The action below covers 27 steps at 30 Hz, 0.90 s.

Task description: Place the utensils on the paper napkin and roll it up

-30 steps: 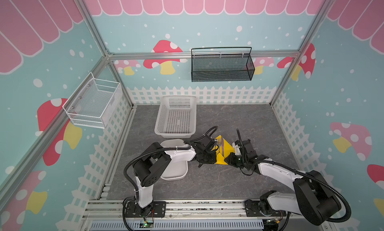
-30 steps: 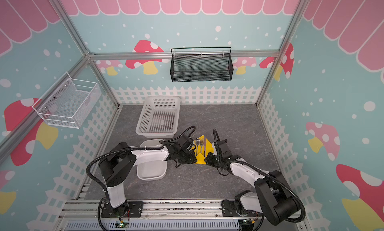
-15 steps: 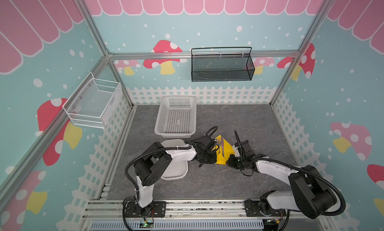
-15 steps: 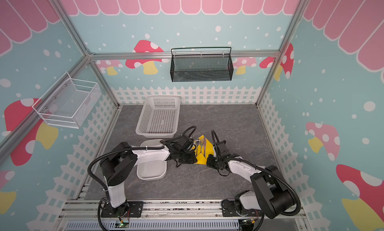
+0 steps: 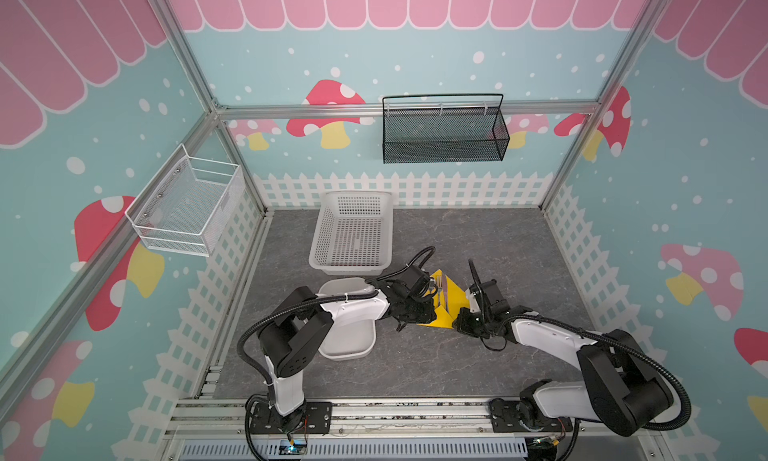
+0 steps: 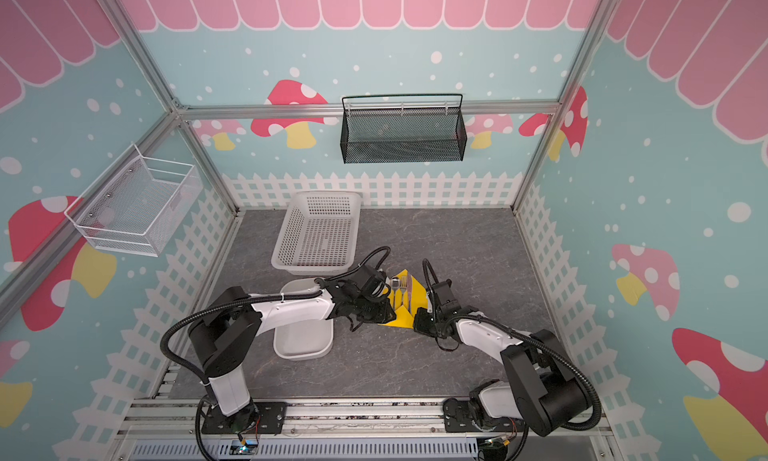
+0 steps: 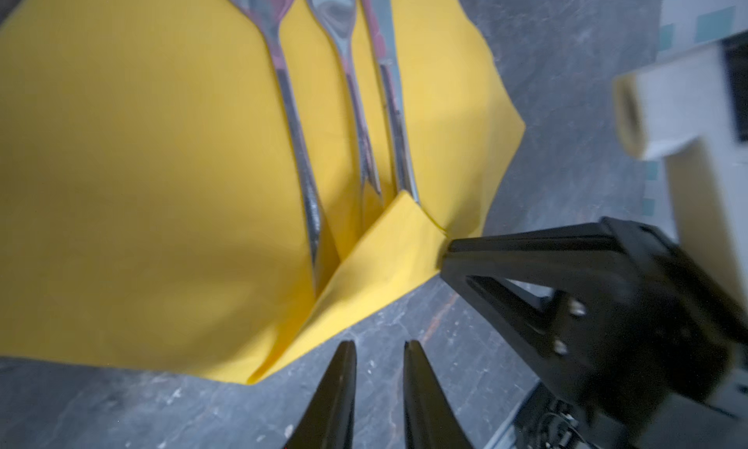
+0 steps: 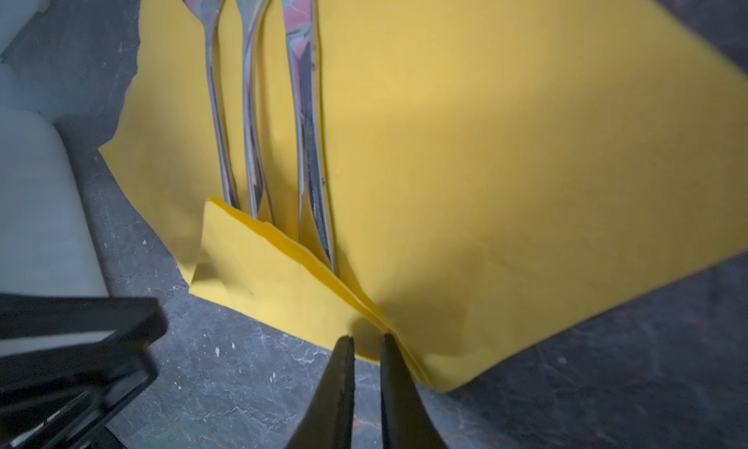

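Observation:
The yellow paper napkin (image 5: 453, 299) (image 6: 415, 301) lies on the grey floor between both arms. The utensils (image 7: 352, 87) (image 8: 251, 123) lie side by side on it, and the napkin's near corner (image 7: 384, 257) (image 8: 263, 273) is folded over their handle ends. My left gripper (image 7: 378, 344) hovers over bare floor just off the fold, jaws a narrow gap apart and empty. My right gripper (image 8: 367, 337) has its tips at the folded edge, jaws a slit apart, and I see no paper between them. In both top views the grippers (image 5: 419, 309) (image 5: 461, 317) flank the napkin's near corner.
A white oblong tray (image 5: 349, 346) sits under the left arm, beside the napkin. A white perforated basket (image 5: 353, 234) stands behind it. A black mesh basket (image 5: 442, 135) and a white wire basket (image 5: 187, 205) hang on the walls.
The right gripper has come down slightly, closer to the napkin's folded corner. The left jaws have parted a little. Napkin and utensils lie as before.

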Tool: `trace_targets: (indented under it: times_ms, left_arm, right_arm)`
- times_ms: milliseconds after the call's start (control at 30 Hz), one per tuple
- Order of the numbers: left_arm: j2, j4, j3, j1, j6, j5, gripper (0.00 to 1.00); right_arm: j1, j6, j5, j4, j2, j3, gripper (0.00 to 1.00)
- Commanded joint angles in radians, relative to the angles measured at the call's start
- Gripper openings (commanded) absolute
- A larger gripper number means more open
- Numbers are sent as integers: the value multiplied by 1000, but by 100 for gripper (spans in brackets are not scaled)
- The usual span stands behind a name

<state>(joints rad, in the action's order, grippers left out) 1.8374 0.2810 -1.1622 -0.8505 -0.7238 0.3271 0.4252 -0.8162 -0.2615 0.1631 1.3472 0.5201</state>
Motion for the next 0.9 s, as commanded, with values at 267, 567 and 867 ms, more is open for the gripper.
trace_targets:
  times_ms: [267, 567, 867]
  left_arm:
    - [107, 30, -135, -45, -78, 63, 11]
    - [185, 70, -188, -55, -138, 68, 4]
    - [244, 114, -255, -64, -121, 62, 4]
  right_arm:
    - [-5, -19, 14, 22, -21, -11, 17]
    - [-5, -36, -9, -15, -39, -47, 17]
    - [-5, -49, -9, -31, -49, -63, 17]
